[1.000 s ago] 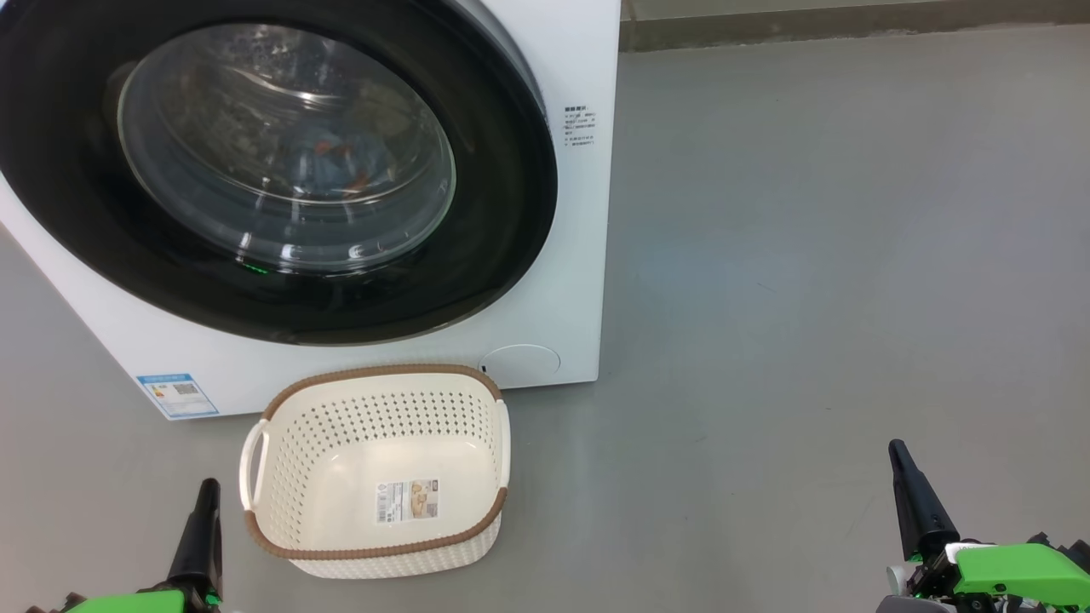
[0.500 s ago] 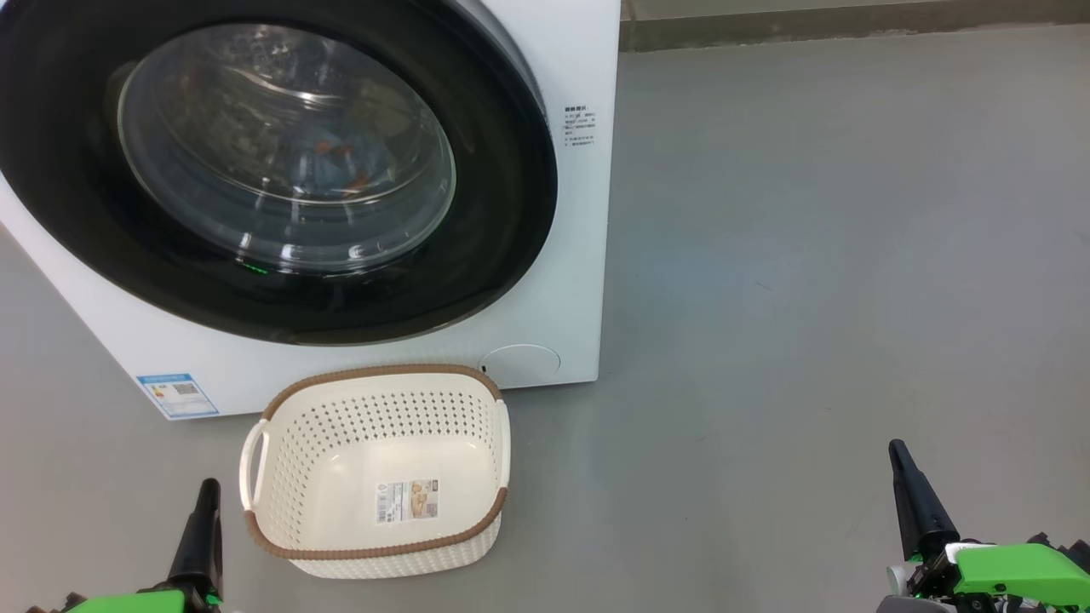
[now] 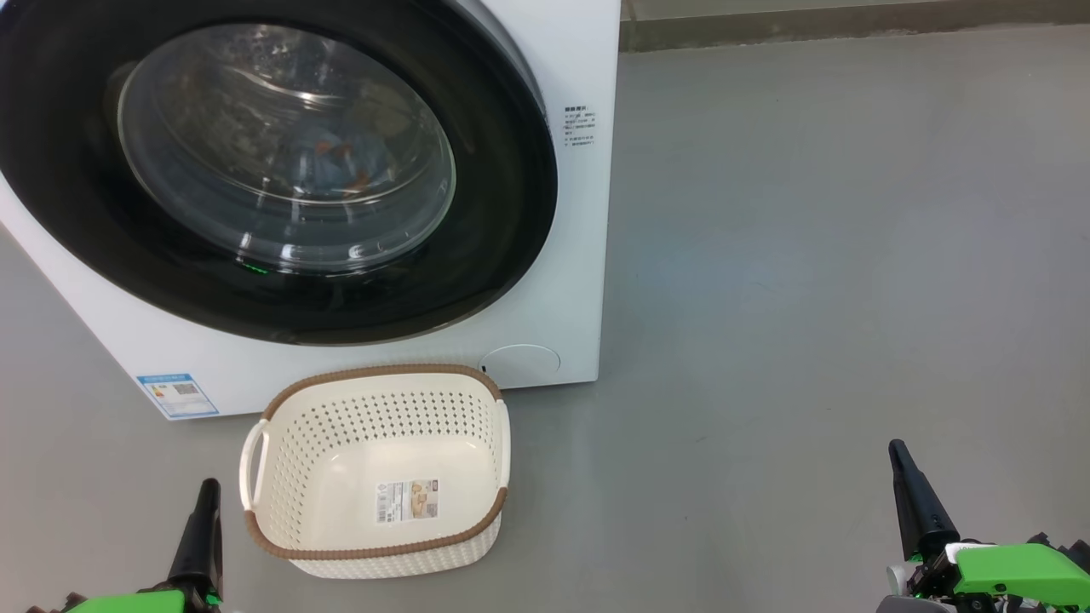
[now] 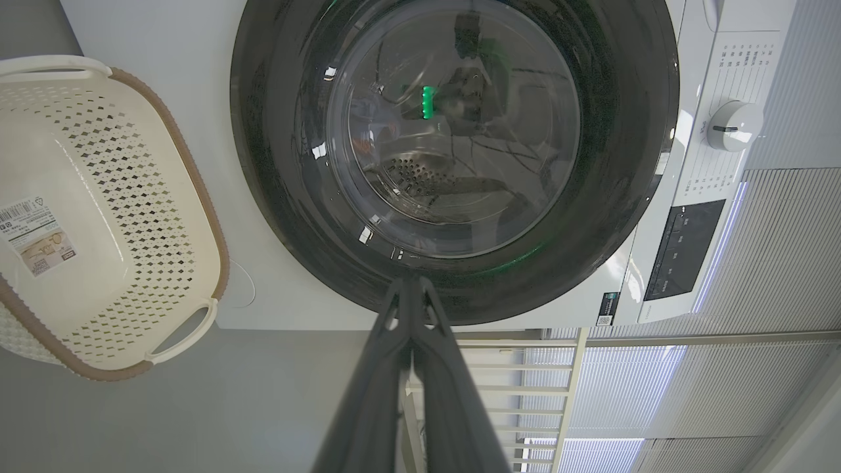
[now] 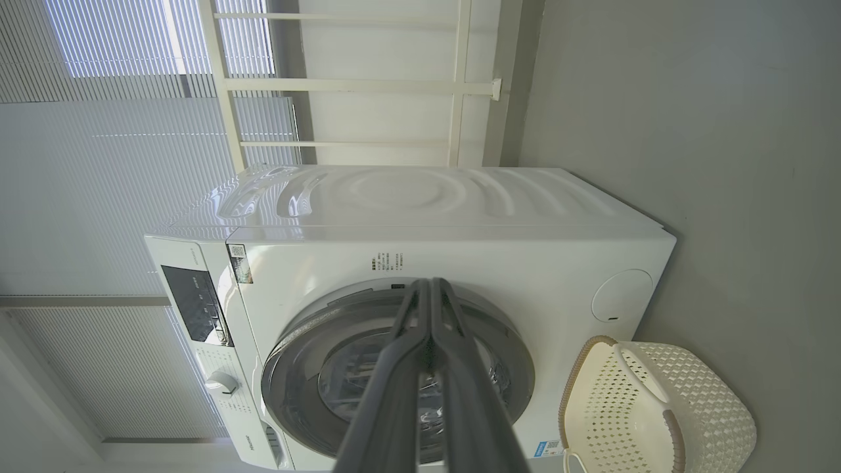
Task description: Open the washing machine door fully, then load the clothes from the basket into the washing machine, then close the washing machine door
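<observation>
Left gripper and right gripper hover apart, jaws together.

I've open grey floor at right, white boxy washing machine upper left, cream perforated basket below.

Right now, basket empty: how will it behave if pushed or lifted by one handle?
Probably light: the basket is empty, thin perforated plastic. Likely to slide rather than tip on the smooth floor, being low and wide. Lifted by one handle, it would probably hang tilted.
</observation>
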Available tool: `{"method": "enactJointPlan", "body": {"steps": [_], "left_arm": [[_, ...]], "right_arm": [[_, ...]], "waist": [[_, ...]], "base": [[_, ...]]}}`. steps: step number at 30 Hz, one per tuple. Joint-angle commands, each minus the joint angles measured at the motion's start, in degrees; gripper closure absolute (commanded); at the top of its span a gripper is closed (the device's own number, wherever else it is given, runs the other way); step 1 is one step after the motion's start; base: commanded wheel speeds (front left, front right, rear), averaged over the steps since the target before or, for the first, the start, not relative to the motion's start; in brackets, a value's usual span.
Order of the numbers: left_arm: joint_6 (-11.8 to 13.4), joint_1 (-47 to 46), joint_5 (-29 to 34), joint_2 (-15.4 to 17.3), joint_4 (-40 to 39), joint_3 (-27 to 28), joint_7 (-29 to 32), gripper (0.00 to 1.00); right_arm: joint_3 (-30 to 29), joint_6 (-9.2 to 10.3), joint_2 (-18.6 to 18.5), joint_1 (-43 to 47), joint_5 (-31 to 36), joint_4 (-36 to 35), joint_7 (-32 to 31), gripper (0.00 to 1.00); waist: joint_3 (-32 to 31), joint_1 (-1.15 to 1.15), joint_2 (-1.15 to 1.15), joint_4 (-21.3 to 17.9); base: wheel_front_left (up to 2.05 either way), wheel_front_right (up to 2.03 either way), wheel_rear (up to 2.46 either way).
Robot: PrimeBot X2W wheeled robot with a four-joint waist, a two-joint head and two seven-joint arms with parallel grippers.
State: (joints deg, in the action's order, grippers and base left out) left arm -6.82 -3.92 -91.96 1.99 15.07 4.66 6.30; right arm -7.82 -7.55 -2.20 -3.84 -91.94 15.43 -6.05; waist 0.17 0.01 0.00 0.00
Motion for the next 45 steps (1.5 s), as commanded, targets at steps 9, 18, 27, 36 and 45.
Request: {"method": "enactJointPlan", "body": {"steps": [9, 18, 27, 36, 45], "left_arm": [[-0.67, -2.27, -0.19, 0.88, -1.01, 1.87, 0.2, 1.0], [-0.67, -2.27, -0.19, 0.88, -1.01, 1.87, 0.2, 1.0], [-0.67, -2.27, -0.2, 0.88, -1.01, 1.87, 0.2, 1.0], [-0.67, -2.27, -0.2, 0.88, -1.01, 1.86, 0.19, 1.0], [-0.67, -2.27, -0.2, 0.88, -1.01, 1.86, 0.19, 1.0]], "right_arm": [[1.3, 0.06, -0.67, -2.35, -0.23, -1.4, -0.44, 1.0], [1.3, 0.06, -0.67, -2.35, -0.23, -1.4, -0.44, 1.0], [1.3, 0.06, -0.67, -2.35, -0.23, -1.4, -0.44, 1.0], [1.3, 0.06, -0.67, -2.35, -0.23, -1.4, -0.44, 1.0], [1.3, 0.06, -0.67, -2.35, -0.23, -1.4, -0.43, 1.0]], "waist": [[0.0, 0.0, 0.0, 0.0], [0.0, 0.0, 0.0, 0.0], [0.0, 0.0, 0.0, 0.0], [0.0, 0.0, 0.0, 0.0], [0.0, 0.0, 0.0, 0.0]], "base": [[0.0, 0.0, 0.0], [0.0, 0.0, 0.0], [0.0, 0.0, 0.0], [0.0, 0.0, 0.0], [0.0, 0.0, 0.0]]}}
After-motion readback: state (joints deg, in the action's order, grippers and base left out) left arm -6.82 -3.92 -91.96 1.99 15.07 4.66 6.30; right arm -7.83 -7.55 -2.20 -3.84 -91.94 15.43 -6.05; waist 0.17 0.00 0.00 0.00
